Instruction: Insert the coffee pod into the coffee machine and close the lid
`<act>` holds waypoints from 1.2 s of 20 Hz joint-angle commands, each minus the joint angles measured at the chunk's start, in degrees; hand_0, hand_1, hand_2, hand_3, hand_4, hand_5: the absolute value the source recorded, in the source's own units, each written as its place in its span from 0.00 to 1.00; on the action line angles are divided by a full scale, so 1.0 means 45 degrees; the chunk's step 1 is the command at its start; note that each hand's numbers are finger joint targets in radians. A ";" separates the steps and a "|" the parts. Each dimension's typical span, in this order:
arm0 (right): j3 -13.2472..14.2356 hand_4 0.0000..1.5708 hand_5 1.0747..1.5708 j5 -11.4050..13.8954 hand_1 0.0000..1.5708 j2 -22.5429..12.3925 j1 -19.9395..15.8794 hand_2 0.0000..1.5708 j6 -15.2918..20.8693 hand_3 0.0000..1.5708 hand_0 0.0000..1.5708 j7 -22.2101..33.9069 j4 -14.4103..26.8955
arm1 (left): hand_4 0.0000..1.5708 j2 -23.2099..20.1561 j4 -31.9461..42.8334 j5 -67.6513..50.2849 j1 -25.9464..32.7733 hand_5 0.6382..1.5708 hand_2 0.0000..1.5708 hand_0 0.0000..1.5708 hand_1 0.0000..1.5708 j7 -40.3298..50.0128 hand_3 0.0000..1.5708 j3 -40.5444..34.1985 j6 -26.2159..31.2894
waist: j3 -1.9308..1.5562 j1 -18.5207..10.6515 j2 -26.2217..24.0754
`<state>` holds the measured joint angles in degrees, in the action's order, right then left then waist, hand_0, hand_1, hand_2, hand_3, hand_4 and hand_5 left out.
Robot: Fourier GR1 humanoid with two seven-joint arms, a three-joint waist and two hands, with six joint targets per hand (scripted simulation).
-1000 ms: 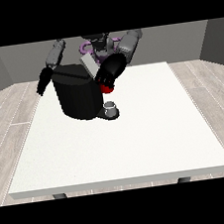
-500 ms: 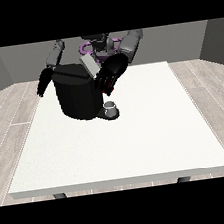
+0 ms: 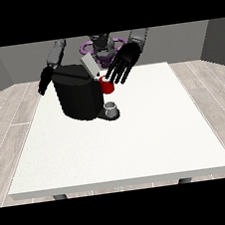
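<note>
Even, soft light; the table [image 3: 138, 141] shows perhaps faint shadow, no glare.

Count of items on view

One white table [image 3: 139, 146]; one black coffee machine [image 3: 77, 96] with one raised lid [image 3: 89, 66]; one red thing at the machine [image 3: 106, 85]; one grey thing [image 3: 111, 107] at its base, possibly a cup; two black hands [image 3: 123, 64] [image 3: 45, 81].

— What do your arms look like?
— Grey sleeves on both, rounded, ending in my black hands: one hand [image 3: 123, 63] at the view's right, another [image 3: 44, 83] at the view's left.
— And your trunk?
— Dark grey, with purple rings [image 3: 87, 48] around it.
</note>
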<state>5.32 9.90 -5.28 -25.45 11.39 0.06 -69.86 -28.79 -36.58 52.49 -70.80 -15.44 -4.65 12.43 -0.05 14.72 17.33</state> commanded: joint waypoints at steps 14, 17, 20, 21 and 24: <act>0.0682 0.00 1.00 -0.0194 0.00 0.0096 0.3679 0.00 0.0402 0.00 0.00 -0.0710 0.1340 | 0.00 0.5404 -0.0046 -0.6223 0.5211 1.00 0.00 0.00 0.00 -0.0686 0.00 -0.4154 0.0767 | 0.0040 -0.3564 -0.5323; 0.0979 0.00 1.00 -0.0718 0.00 -0.0220 0.4540 0.00 -0.0266 0.00 0.00 -0.0741 0.1236 | 0.25 0.5834 0.0088 -0.6448 0.7024 1.00 0.00 0.00 0.00 -0.0767 0.00 -0.4220 0.0836 | 0.0013 -0.4032 -0.6668; 0.0566 0.00 1.00 -0.0827 0.00 0.0148 0.3902 0.00 -0.0460 0.00 0.00 -0.1022 0.0448 | 0.25 0.6017 -0.0101 -0.6352 0.7825 1.00 0.00 0.00 0.00 -0.1142 0.00 -0.3896 0.0870 | 0.0012 -0.4240 -0.7007; 0.0015 0.00 1.00 -0.0637 0.00 0.0582 0.4178 0.00 -0.0448 0.00 0.00 -0.0711 -0.0060 | 0.24 0.5531 -0.0173 -0.6573 0.7937 1.00 0.00 0.00 0.00 -0.0888 0.00 -0.4168 0.0919 | 0.0016 -0.3729 -0.7096; 0.0045 0.00 1.00 -0.1274 0.00 0.0317 0.3700 0.00 -0.1444 0.00 0.00 -0.0513 -0.0403 | 0.25 0.5896 -0.0147 -0.6453 0.8895 1.00 0.00 0.00 0.00 -0.0907 0.00 -0.3742 0.1013 | 0.0012 -0.4387 -0.7840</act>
<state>6.71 5.84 -3.99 -8.22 8.07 -2.83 -68.69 -2.53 -36.83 24.36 -35.29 -19.58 -21.37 16.20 0.02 -3.77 -14.81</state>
